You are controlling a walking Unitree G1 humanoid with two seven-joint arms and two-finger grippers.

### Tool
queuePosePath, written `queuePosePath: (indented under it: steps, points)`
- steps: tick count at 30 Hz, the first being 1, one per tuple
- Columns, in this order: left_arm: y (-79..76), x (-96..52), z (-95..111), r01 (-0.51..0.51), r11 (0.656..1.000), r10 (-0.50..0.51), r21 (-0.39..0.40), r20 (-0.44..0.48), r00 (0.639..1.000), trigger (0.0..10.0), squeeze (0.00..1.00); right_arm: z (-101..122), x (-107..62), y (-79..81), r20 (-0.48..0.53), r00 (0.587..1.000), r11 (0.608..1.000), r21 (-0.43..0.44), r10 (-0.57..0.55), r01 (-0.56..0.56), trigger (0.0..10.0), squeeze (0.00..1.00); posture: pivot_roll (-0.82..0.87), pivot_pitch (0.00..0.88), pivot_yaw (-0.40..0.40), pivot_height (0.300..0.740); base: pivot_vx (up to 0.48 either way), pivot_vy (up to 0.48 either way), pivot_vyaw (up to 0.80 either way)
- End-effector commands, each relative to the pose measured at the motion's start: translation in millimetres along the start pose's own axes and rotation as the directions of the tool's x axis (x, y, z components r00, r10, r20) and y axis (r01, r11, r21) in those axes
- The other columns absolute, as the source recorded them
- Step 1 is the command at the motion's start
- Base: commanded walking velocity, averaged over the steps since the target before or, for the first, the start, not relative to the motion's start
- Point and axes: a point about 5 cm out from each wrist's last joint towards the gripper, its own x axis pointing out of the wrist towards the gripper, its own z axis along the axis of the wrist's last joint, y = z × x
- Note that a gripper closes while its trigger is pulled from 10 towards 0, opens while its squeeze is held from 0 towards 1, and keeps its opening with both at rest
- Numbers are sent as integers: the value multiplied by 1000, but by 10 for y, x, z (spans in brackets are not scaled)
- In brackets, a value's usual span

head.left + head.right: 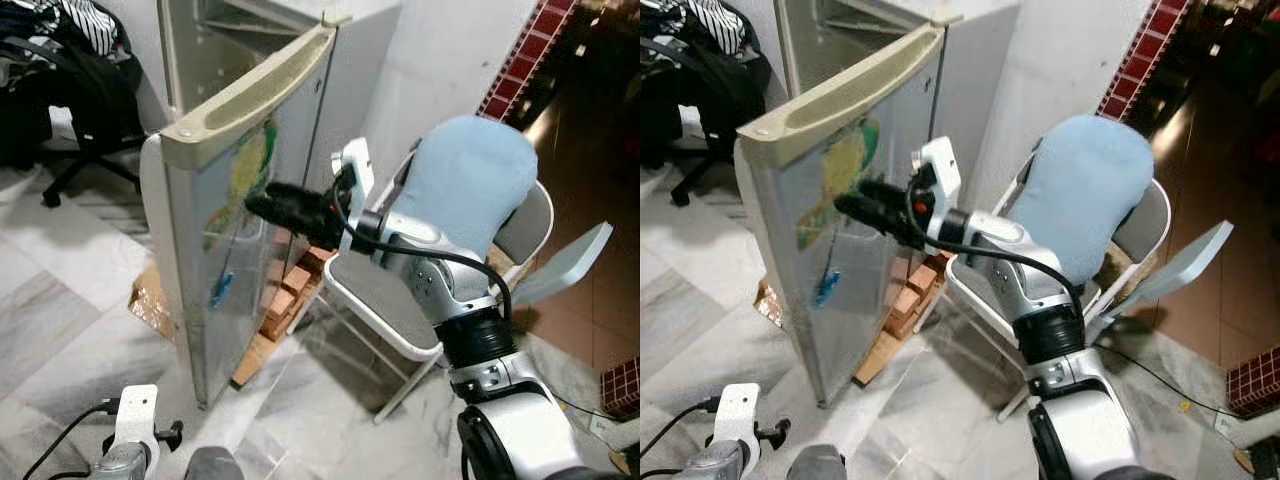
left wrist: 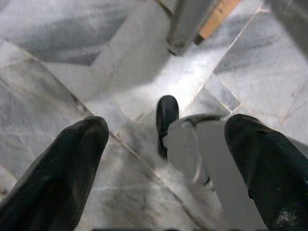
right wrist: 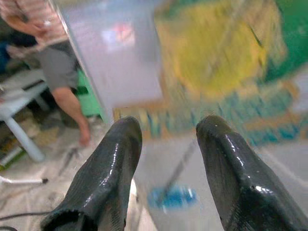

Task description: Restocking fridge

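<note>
Nearest, the left gripper (image 2: 166,144) hangs low over the marble floor (image 1: 60,330), fingers spread and holding nothing. Farther on, the right gripper (image 1: 855,200) reaches level toward the outer face of the fridge door (image 1: 235,190), fingers parted and empty (contact cannot be judged). The door stands swung open, its top edge running away toward the fridge (image 1: 340,80) by the wall. A folding chair (image 1: 400,310) with a blue cushion (image 1: 465,180) stands just beside the fridge.

Folding chair (image 1: 385,305) with pale blue cushion (image 1: 465,185), black office chair (image 1: 75,110), marble floor (image 1: 60,330), person (image 3: 53,62)
</note>
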Motion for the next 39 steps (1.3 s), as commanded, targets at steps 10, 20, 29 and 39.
queuePosePath:
  steps: [10, 20, 29, 39]
  points:
    - [279, -3, 647, -171, 982, 185, -77, 266, 946, 10000, 0, -237, -492, -651, -46, 776, 770, -174, -629, 614, 10000, 0, 113, 0, -157, 740, 0, 0, 0]
    - [414, -138, 1493, -211, 961, 272, -179, 477, 836, 10000, 0, -385, -717, -585, 49, 684, 678, -94, -728, 729, 10000, 0, 88, 0, -116, 740, 0, 33, 0]
    - [145, -65, 1282, -180, 977, 214, -117, 448, 868, 10000, 0, -397, -687, -634, 24, 628, 622, -121, -778, 774, 10000, 0, 102, 0, -113, 740, 0, 463, 0]
    - [85, -58, 1197, -185, 979, 206, -90, 445, 872, 10000, 0, -472, -767, -708, -7, 567, 564, -127, -823, 816, 10000, 0, 115, 0, -125, 740, 0, 48, 464]
